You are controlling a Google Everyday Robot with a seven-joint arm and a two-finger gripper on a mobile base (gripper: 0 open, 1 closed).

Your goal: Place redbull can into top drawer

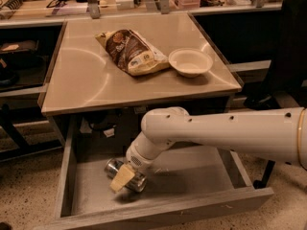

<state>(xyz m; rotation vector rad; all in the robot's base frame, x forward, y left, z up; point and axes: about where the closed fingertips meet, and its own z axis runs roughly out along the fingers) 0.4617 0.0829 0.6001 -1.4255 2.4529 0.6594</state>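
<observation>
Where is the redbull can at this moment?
In the camera view, the can lies on its side inside the open top drawer, in its left half as seen, right at the gripper, which reaches down into the drawer.

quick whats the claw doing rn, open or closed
claw: down inside the top drawer, right at the redbull can lying on the drawer bottom; cannot be told whether it is open or shut on the can.

Smooth plastic gripper [123,176] at shiny metal redbull can [137,182] inside matt weathered-wood top drawer [196,178].
</observation>
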